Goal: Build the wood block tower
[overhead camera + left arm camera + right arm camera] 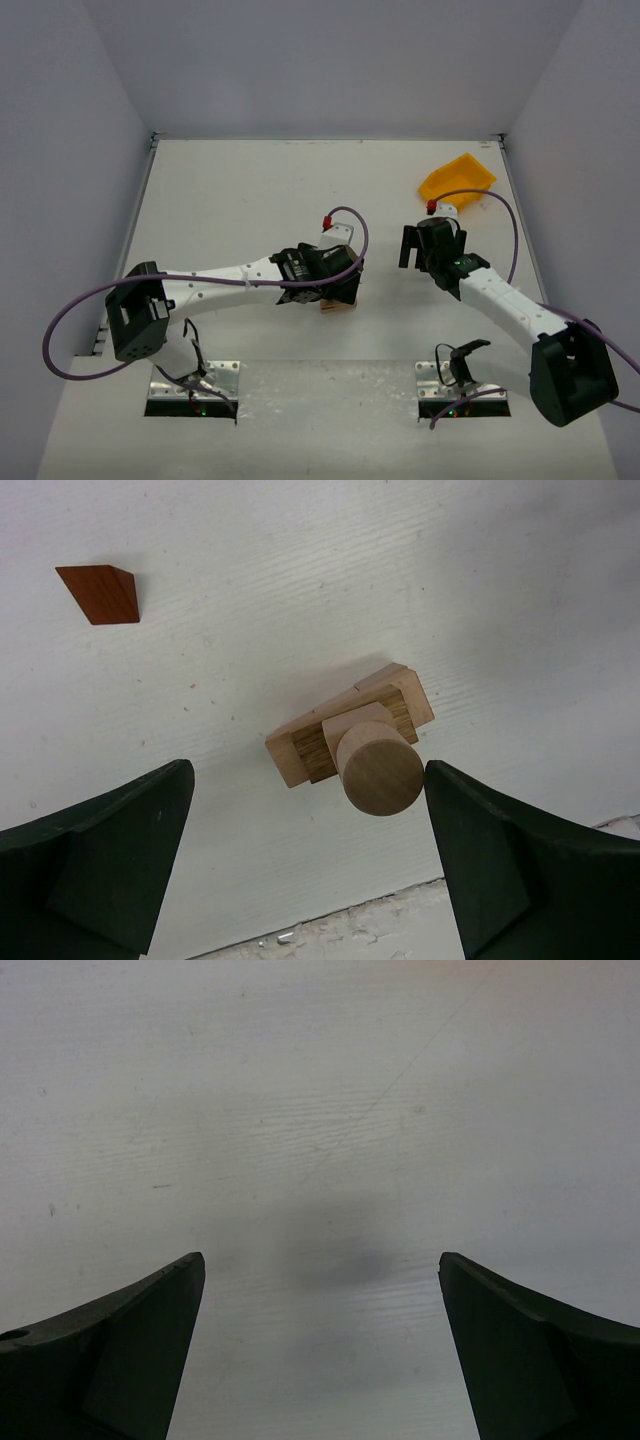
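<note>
In the left wrist view a small tower of pale tan wooden blocks (345,735) stands on the white table, with a round wooden cylinder (380,772) upright on top. My left gripper (310,855) is open above it. The cylinder sits just inside the right finger (500,860), and I cannot tell if they touch. A dark reddish-brown block (98,593) lies alone at the upper left. In the top view my left gripper (338,288) covers most of the tower (336,307). My right gripper (425,250) (320,1330) is open and empty over bare table.
A yellow plastic bin (457,179) sits at the back right near the wall. Purple cables loop over both arms. The table's near edge, with a rough chipped strip (400,925), runs just below the tower in the left wrist view.
</note>
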